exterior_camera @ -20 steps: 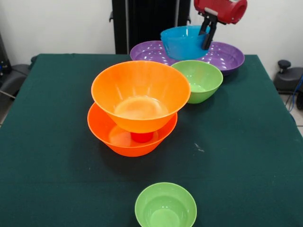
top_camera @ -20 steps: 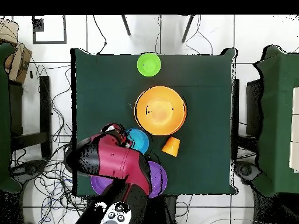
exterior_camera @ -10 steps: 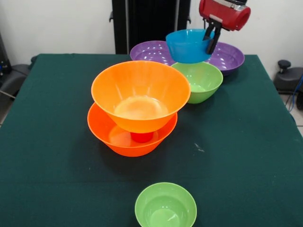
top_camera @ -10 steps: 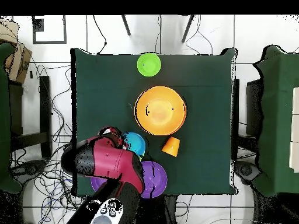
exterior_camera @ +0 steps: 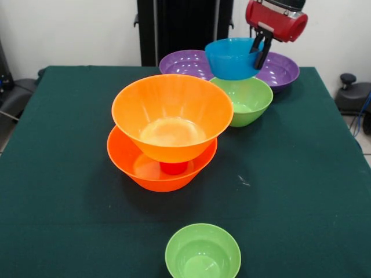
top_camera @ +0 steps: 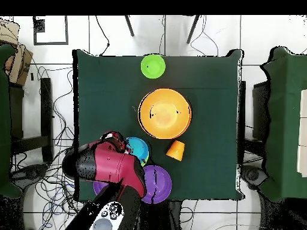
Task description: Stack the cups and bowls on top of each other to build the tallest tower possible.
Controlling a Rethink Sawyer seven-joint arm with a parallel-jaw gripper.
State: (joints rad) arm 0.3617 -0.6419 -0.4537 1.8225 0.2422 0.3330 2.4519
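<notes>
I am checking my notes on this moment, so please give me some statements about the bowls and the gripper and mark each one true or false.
1. The gripper holds the blue bowl by its rim, lifted off the table. True.
2. The upper orange bowl rests on a red cup standing inside the lower orange bowl. True.
3. The small green bowl sits inside the orange bowls. False: it stands alone on the green table, near the front edge.
4. Both purple bowls are stacked on the tower. False: they lie on the table at the far side.
5. An orange cup stands on the table beside the tower in the overhead view. True.
</notes>
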